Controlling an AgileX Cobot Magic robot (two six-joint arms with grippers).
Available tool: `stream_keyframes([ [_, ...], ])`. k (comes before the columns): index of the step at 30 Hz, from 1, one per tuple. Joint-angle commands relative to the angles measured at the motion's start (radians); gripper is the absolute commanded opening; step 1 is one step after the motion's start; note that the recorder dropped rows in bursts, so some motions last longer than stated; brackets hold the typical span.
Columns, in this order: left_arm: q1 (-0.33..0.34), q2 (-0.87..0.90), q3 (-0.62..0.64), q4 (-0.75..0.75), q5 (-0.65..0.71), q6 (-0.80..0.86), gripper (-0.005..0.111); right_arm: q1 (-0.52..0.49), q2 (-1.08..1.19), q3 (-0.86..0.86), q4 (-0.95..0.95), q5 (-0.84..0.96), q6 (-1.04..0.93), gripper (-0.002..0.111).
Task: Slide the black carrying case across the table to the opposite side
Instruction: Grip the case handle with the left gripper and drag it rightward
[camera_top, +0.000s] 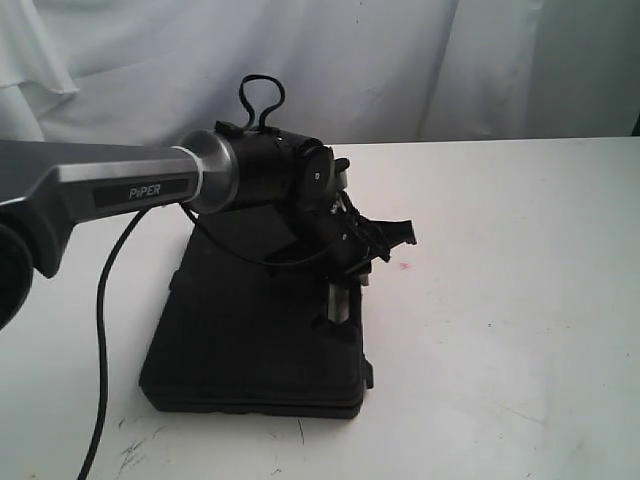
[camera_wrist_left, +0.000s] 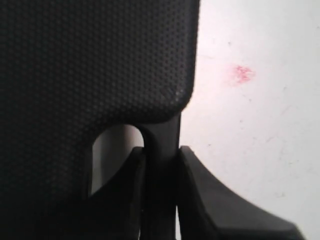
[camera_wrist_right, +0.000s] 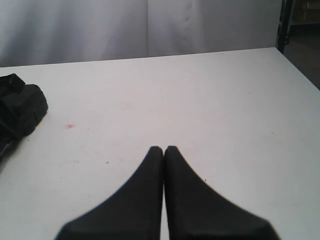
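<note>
The black carrying case (camera_top: 250, 340) lies flat on the white table (camera_top: 510, 300), left of the middle. My left arm reaches over it from the left, and my left gripper (camera_top: 345, 285) points down at the case's right edge. In the left wrist view the textured case (camera_wrist_left: 90, 65) fills the left of the frame, and my left gripper (camera_wrist_left: 162, 152) is shut on the case's thin handle bar (camera_wrist_left: 165, 135). My right gripper (camera_wrist_right: 164, 148) is shut and empty over bare table (camera_wrist_right: 225, 100); the exterior view does not show it.
A small red speck (camera_top: 404, 267) marks the table just right of the case. A black cable (camera_top: 105, 330) hangs from the left arm down past the case's left side. A white curtain (camera_top: 400, 60) closes the back. A black shape (camera_wrist_right: 20, 107) sits far left in the right wrist view.
</note>
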Motion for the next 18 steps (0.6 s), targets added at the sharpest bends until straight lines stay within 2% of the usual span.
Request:
stream_keyframes([
  [1, -0.023, 0.006, -0.060, -0.048, -0.056, -0.023, 0.000, -0.004, -0.007, 0.003, -0.010, -0.002, -0.002, 0.000],
  [8, -0.026, 0.012, -0.072, -0.053, -0.139, -0.065, 0.000, -0.004, -0.007, 0.003, -0.010, -0.002, -0.002, 0.000],
  [14, -0.026, 0.039, -0.072, -0.060, -0.147, -0.065, 0.000, -0.004, -0.007, 0.003, -0.010, -0.002, -0.002, 0.000],
  [18, -0.030, 0.044, -0.072, -0.134, -0.150, -0.005, 0.000, -0.004, -0.007, 0.003, -0.010, -0.002, -0.002, 0.000],
])
